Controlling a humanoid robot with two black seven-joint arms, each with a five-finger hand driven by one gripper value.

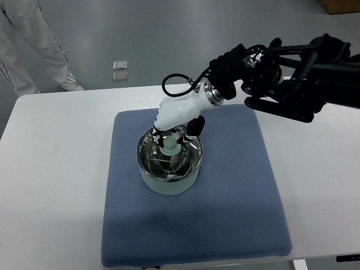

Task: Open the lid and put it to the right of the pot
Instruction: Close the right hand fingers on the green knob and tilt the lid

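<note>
A pale green pot (169, 181) stands on a blue mat (225, 191) on the white table. A glass lid (169, 160) with a metal rim and a pale green knob (169, 145) rests on the pot. My right hand (174, 134), white with black fingers, comes in from the upper right and sits right over the knob. Its fingers are curled around the knob, and the lid looks seated on the pot. The left arm is out of the picture.
The mat has bare room to the right of the pot (236, 169). A person's legs (39, 50) in white trousers stand at the far left beyond the table. Two small square plates (120, 70) lie on the floor.
</note>
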